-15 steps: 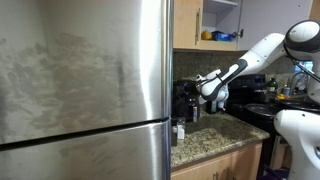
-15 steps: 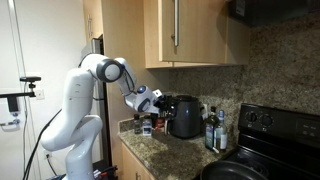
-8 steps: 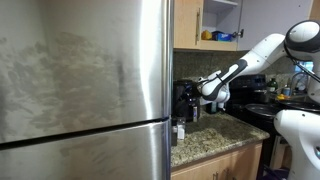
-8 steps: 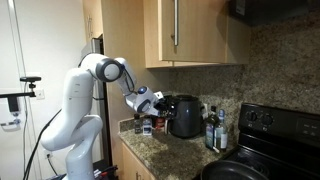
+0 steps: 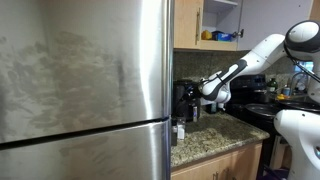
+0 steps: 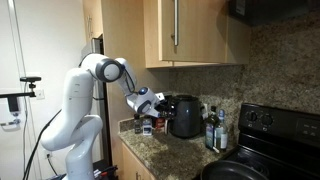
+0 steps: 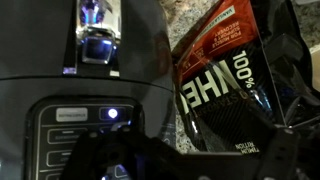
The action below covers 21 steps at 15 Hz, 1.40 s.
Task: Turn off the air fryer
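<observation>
gripper (image 6: 153, 103) hovers just left of air fryer (image 6: 185, 116) on the granite counter (image 6: 165, 152) | jaws: parted, fully open | step: approach, aimed at lit control panel (image 7: 85, 128) | next: likely a light fingertip press on power key

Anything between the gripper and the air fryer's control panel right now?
Nothing visible. The wrist view shows the air fryer with its lit control panel right before the gripper; the black bag lies off to one side.
</observation>
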Motion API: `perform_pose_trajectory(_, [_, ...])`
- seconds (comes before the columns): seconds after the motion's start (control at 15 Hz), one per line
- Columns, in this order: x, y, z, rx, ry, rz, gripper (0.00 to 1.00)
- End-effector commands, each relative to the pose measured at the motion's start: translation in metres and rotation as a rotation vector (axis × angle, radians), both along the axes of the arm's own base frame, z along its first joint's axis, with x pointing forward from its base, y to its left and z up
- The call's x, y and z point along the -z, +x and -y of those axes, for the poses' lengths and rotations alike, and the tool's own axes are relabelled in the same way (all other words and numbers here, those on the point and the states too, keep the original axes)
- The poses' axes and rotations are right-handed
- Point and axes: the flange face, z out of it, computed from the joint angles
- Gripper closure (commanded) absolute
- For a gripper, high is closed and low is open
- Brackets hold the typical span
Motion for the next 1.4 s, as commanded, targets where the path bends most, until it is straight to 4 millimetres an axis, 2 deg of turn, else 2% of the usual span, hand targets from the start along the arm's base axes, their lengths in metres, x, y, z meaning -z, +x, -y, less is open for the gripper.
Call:
perform_pose_trajectory(0.0, [0.010, -0.010, 0.017, 0.087, -0.001, -0.025, 0.00])
perform_pose_trajectory(0.07, [0.005, -0.002, 0.010, 0.038, 0.013, -0.016, 0.00])
perform_pose_trajectory(0.33, [0.009, -0.004, 0.014, 0.056, 0.021, -0.027, 0.00])
perform_pose_trajectory(0.6, [-0.013, 0.019, 0.033, 0.114, 0.042, 0.026, 0.00])
perform_pose_trajectory(0.8, [-0.006, 0.027, 0.041, 0.153, 0.083, -0.013, 0.00])
perform_pose_trajectory(1.0, [0.011, 0.031, 0.032, 0.093, 0.132, -0.108, 0.00])
perform_pose_trajectory(1.33, [0.015, 0.032, 0.027, 0.012, 0.129, -0.104, 0.00])
